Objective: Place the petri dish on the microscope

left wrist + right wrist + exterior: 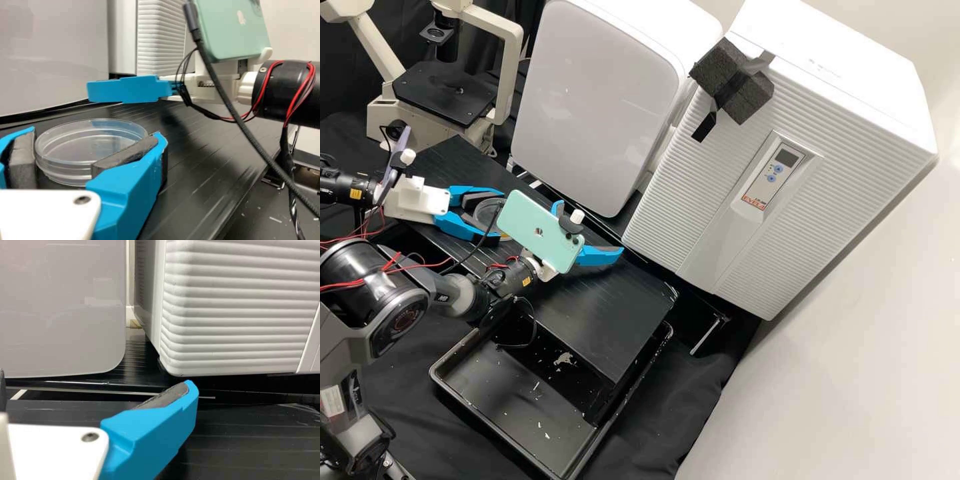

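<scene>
On the white ribbed cabinet (693, 200), the control panel (810, 162) bears a printed label (755, 201), its lettering red, below two blue buttons (775, 173) marked with small arrows, one up, one down. The mint phone (523, 220) carries a fruit-shaped logo (539, 232) (it shows in the left wrist view too). A yellow sticker (527, 281) sits on the right arm's black wrist housing (510, 275), its print too small to read.
</scene>
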Robot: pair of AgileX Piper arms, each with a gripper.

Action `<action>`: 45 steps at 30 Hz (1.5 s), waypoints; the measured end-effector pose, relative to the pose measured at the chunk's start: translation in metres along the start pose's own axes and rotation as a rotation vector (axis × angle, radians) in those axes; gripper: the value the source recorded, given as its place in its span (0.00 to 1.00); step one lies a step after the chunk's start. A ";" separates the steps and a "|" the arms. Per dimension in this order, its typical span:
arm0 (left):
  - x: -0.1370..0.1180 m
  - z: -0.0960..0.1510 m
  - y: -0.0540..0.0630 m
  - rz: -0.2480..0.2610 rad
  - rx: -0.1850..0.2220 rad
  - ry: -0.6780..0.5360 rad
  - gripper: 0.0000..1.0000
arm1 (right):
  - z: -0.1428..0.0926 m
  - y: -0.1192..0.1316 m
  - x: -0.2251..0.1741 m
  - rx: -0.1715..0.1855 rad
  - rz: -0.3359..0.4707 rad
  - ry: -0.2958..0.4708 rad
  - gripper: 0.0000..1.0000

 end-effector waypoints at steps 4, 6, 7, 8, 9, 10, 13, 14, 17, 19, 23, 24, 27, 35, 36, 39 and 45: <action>-0.020 -0.015 0.008 0.011 -0.008 0.061 0.00 | 0.000 0.000 0.000 0.000 0.000 0.000 1.00; -0.030 -0.023 0.012 0.013 -0.012 0.096 0.00 | 0.000 0.000 0.000 0.000 0.000 0.000 1.00; -0.038 -0.029 0.014 0.015 -0.029 0.125 0.00 | 0.000 0.000 0.000 0.000 0.000 0.000 1.00; -0.044 -0.033 0.018 0.025 -0.042 0.146 0.00 | 0.000 0.000 0.000 0.000 0.000 0.000 1.00; -0.050 -0.038 0.022 0.029 -0.056 0.169 0.00 | 0.000 0.000 0.000 0.000 0.000 0.000 1.00; -0.056 -0.041 0.025 0.038 -0.072 0.188 0.00 | 0.000 0.000 0.000 0.000 0.000 0.000 1.00; -0.070 -0.049 0.032 0.069 -0.107 0.229 0.00 | 0.000 0.000 0.000 0.000 0.000 0.000 1.00; -0.075 -0.051 0.035 0.081 -0.114 0.240 0.00 | 0.000 0.000 0.000 0.000 0.000 0.000 1.00; -0.087 -0.053 0.044 0.120 -0.132 0.261 0.00 | 0.000 0.000 0.000 0.000 0.000 0.000 1.00; -0.096 -0.054 0.050 0.150 -0.137 0.272 0.00 | 0.000 0.000 0.000 0.000 0.000 0.000 1.00; -0.108 -0.056 0.057 0.192 -0.117 0.275 0.00 | 0.000 0.000 0.000 0.000 0.000 0.000 1.00; -0.110 -0.057 0.058 0.204 -0.116 0.278 0.00 | 0.000 0.000 0.000 0.000 0.000 0.000 1.00; -0.117 -0.065 0.061 0.225 -0.117 0.312 0.00 | 0.000 0.000 0.000 0.000 0.000 0.000 1.00; -0.134 -0.103 0.067 0.286 -0.128 0.533 0.00 | 0.000 0.000 0.000 0.000 0.000 0.000 1.00; -0.134 -0.108 0.067 0.285 -0.132 0.558 0.00 | 0.000 0.000 0.000 0.000 0.000 0.000 1.00; -0.131 -0.122 0.071 0.280 -0.148 0.629 0.00 | 0.000 0.000 0.000 0.000 0.000 0.000 1.00; -0.118 -0.137 0.080 0.263 -0.150 0.673 0.00 | 0.000 0.000 0.000 0.000 0.000 0.000 1.00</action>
